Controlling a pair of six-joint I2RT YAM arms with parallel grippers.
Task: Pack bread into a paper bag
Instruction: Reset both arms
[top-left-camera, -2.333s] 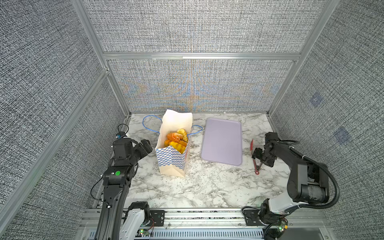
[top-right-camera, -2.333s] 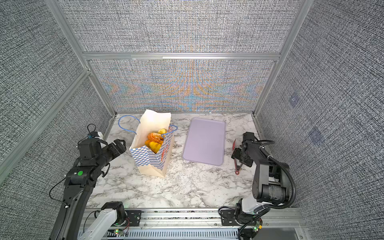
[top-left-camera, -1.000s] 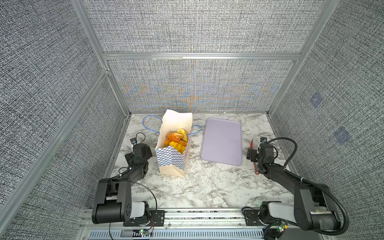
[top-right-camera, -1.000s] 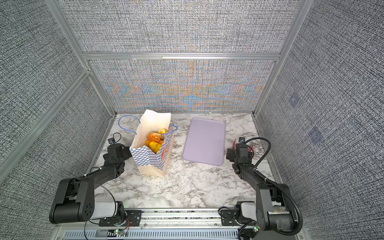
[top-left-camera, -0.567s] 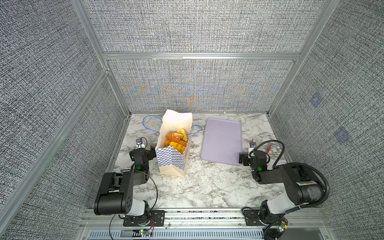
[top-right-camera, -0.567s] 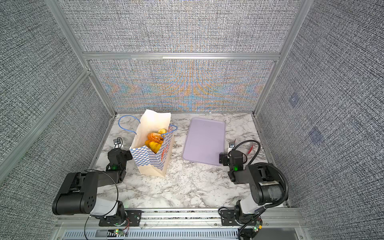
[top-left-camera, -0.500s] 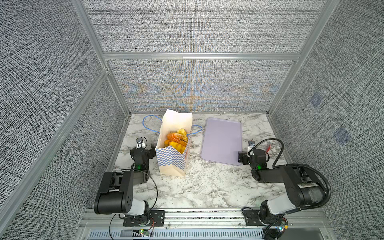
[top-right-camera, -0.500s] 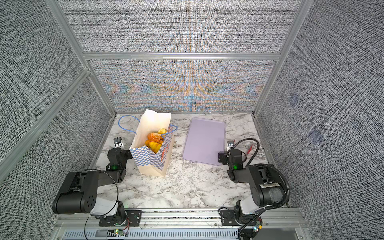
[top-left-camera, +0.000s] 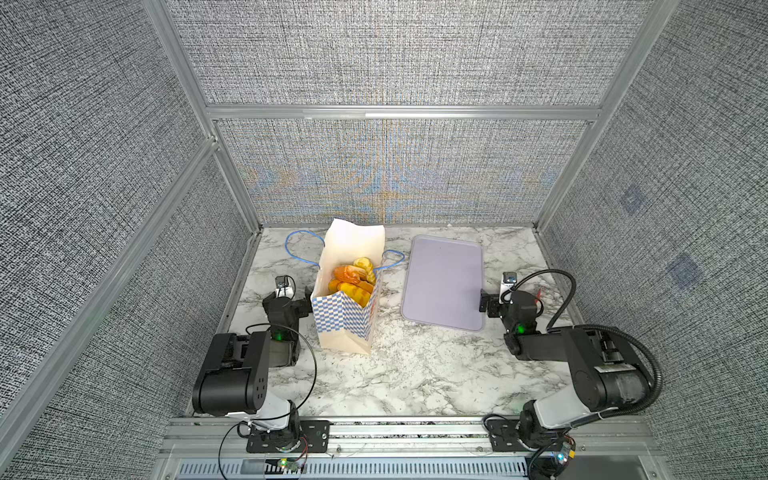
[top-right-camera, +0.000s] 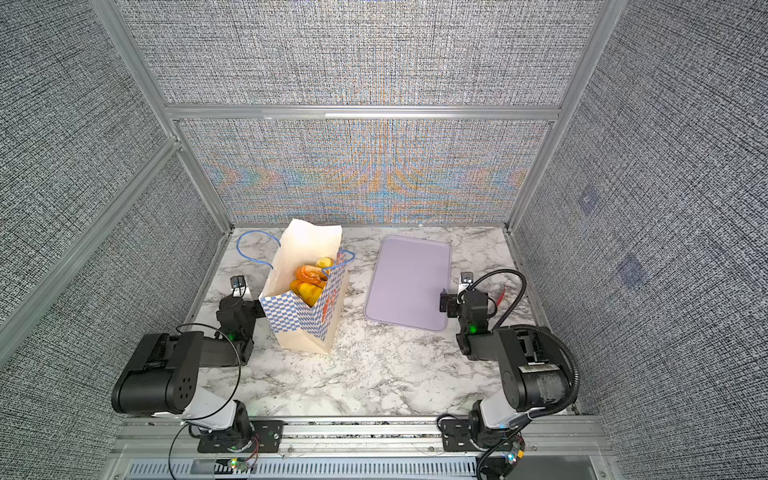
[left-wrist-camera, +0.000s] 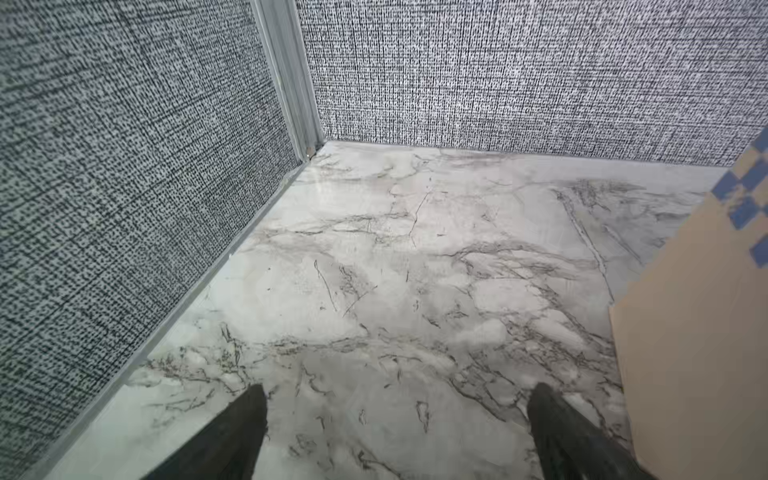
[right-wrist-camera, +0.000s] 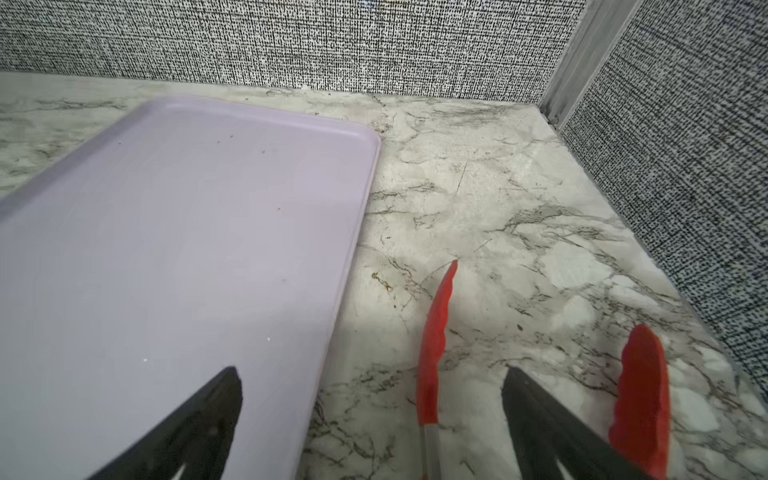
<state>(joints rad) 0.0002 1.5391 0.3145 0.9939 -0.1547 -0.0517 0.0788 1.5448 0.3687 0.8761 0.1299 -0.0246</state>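
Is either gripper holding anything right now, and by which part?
Nothing is held: left gripper and right gripper both stand open; the red tongs lie ungripped on the table.

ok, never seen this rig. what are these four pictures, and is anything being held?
Two robot arms, the left arm and the right arm, stand at the near edge of a marble table, each ending in a two-finger gripper. Two pictures come from one stereo camera overhead, so they look nearly alike; the other two come from a camera on each wrist. On the table: an upright paper bag with bread in it, a lilac tray with no bread on it, and red tongs lying by the right gripper. That one and the left gripper are both open and hold nothing.
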